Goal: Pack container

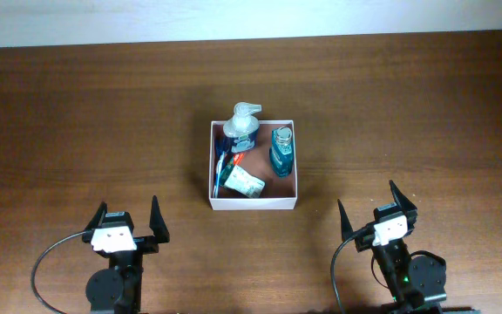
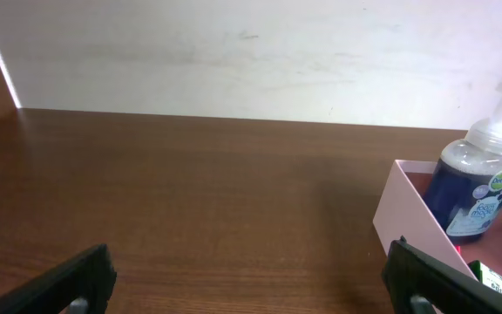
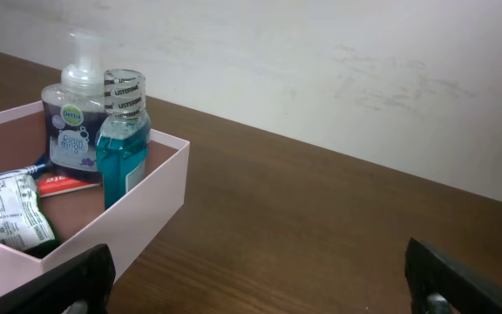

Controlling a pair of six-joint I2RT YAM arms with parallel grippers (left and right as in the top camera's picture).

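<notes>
The left gripper point(image 1: 129, 216) and right gripper point(image 1: 369, 209) sat spread wide and empty along the overhead frame's lower edge. The container point(image 1: 253, 204) stood at center frame, holding a pump bottle point(image 1: 242, 127), a teal bottle point(image 1: 281, 151) and a white packet point(image 1: 243, 183).

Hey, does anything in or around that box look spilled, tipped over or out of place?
Nothing stands out. Inside the container, the pump soap bottle and teal mouthwash bottle stand upright, and no spill shows.

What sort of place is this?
Likely a robotics lab: left tool and right tool sit open at a wooden table before a blank white wall, a container of toiletries between them.
</notes>
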